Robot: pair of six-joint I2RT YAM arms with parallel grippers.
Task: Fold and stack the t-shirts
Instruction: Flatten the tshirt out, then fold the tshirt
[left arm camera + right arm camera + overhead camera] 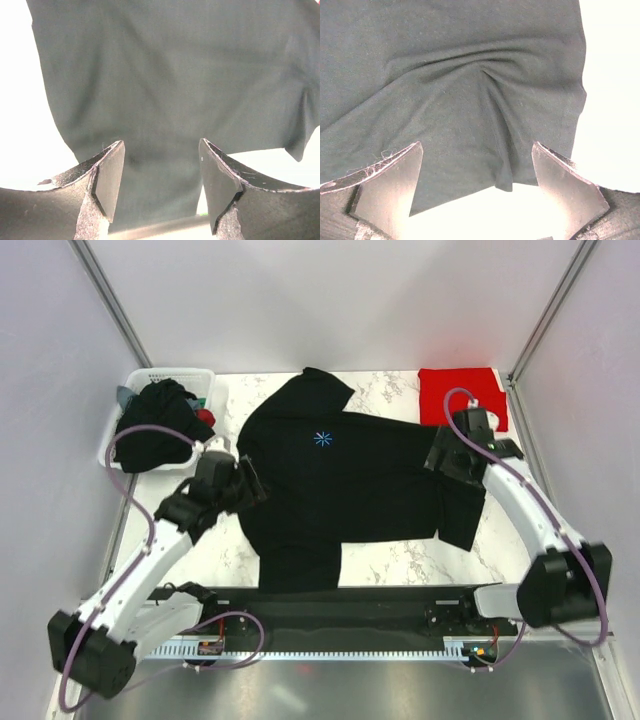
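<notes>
From above, a black shirt (340, 480) lies spread on the marble table (400, 562), filling the middle, with a small blue starburst (322, 438) showing toward 11 o'clock of its centre. One flap of it reaches to 12 o'clock and another to 6 o'clock, down to the table's near edge. A folded red shirt (460, 395) sits flat in the far corner at 1 o'clock, touching the black one. At 10 o'clock a white basket (150, 375) holds a heap of dark shirts (155, 430) spilling over its near rim. The left gripper (250, 483) is at the black shirt's 9 o'clock edge and the right gripper (440, 455) is over its 3 o'clock side; from this height I cannot tell how either pair of jaws stands. In the left wrist view, the left gripper (161, 150) has its jaws well apart, nothing pinched, and the shirt (170, 75) runs from 12 o'clock down through the gap between the fingers (107, 175), with bright table (25, 125) at 9 o'clock. In the right wrist view, the right gripper (477, 150) has its jaws spread very wide and holds nothing; the shirt (445, 75) lies beneath, creased into a pucker near the centre, its edge ending between the fingers at 6 o'clock, with table (610, 100) at 3 o'clock.
</notes>
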